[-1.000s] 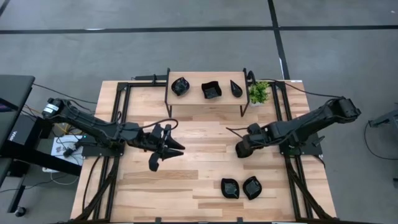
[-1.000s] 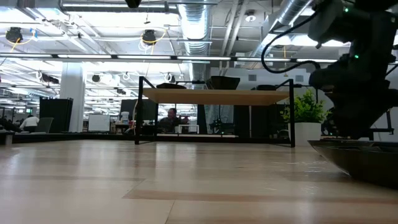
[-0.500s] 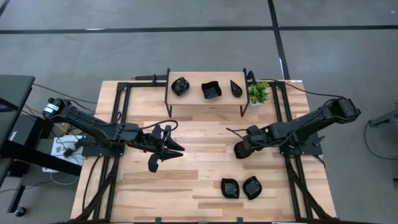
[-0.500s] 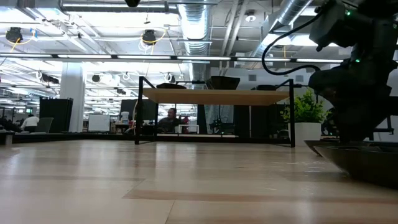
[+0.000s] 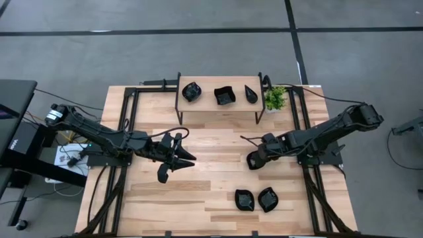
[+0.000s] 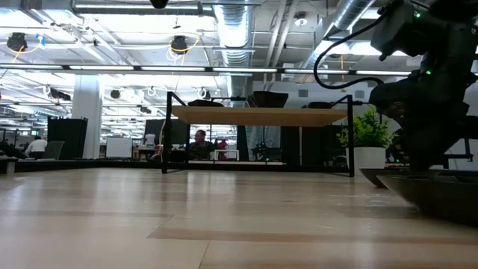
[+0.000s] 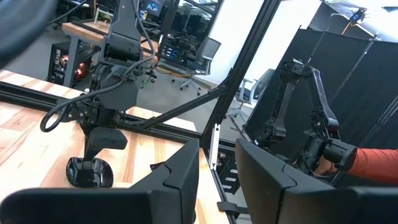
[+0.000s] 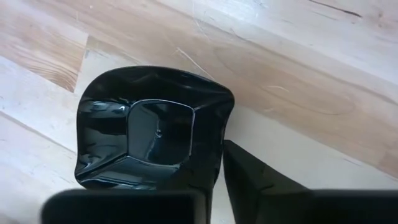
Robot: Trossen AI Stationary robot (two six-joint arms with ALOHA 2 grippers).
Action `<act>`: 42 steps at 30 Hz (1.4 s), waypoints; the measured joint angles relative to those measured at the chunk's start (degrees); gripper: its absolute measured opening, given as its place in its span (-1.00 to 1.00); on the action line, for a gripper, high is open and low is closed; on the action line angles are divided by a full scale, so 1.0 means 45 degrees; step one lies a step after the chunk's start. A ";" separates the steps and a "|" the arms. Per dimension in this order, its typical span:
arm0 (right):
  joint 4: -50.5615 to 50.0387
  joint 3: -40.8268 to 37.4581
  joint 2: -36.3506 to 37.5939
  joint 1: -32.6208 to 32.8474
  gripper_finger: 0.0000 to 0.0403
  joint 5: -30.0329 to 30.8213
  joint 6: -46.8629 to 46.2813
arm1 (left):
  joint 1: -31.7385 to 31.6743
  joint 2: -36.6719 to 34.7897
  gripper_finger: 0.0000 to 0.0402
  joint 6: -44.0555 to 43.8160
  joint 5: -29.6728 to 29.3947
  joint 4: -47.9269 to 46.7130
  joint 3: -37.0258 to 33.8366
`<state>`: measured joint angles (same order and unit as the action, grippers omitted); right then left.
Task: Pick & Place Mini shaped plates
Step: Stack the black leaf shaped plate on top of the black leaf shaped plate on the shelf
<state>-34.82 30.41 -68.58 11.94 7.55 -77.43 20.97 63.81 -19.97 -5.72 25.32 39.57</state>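
The right gripper [image 5: 252, 160] pinches the rim of a square black plate [image 8: 149, 127], a grip its wrist view reveals; from above the plate sticks out beneath it. It has drifted slightly left since earlier. The left gripper [image 5: 173, 158] hovers mid-table, fingers [image 7: 180, 174] narrowly spread. Two plates [image 5: 256, 199] lie near the front, three [image 5: 223, 94] on the shelf [image 5: 218, 107].

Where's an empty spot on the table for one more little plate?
The front left corner of the table is bare, left of the two front plates. Bare wood also lies between the left end effector and the right end effector, which grips a square plate. The shelf is crowded.
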 joint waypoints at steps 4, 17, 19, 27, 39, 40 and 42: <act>0.0165 0.0000 0.0000 0.0000 -0.98 0.0000 0.0000 | 0.0000 0.0000 -0.47 0.0003 0.0000 0.0000 0.0000; 0.1173 0.0005 0.0000 0.0000 -0.98 -0.0107 0.0214 | 0.0000 0.0000 -0.47 0.0003 0.0000 -0.0005 0.0000; 0.1517 0.0005 0.0000 -0.0009 -0.98 -0.0318 0.0337 | 0.0038 -0.0001 -0.47 0.0001 -0.0002 -0.0005 0.0000; 0.3000 0.0005 0.0004 -0.0019 -0.99 -0.0394 0.0670 | 0.0097 -0.0003 -0.47 -0.0073 -0.0013 -0.0182 -0.0005; 0.4195 0.0524 0.0005 -0.0029 -1.00 -0.0401 0.1337 | -0.0314 0.0946 -0.47 -0.1380 -0.0059 -0.0248 -0.0010; 0.4193 0.0647 0.0005 -0.0041 -1.00 -0.0379 0.1469 | -0.0401 0.1113 -0.47 -0.1668 -0.0062 -0.0246 -0.0010; 0.4180 0.0927 0.0005 -0.0100 -1.00 -0.0379 0.1704 | -0.0579 0.1452 -0.47 -0.2208 -0.0053 -0.0251 -0.0010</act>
<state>-16.01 34.59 -68.55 11.49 5.85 -69.76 18.37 70.35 -29.90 -5.96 24.19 39.53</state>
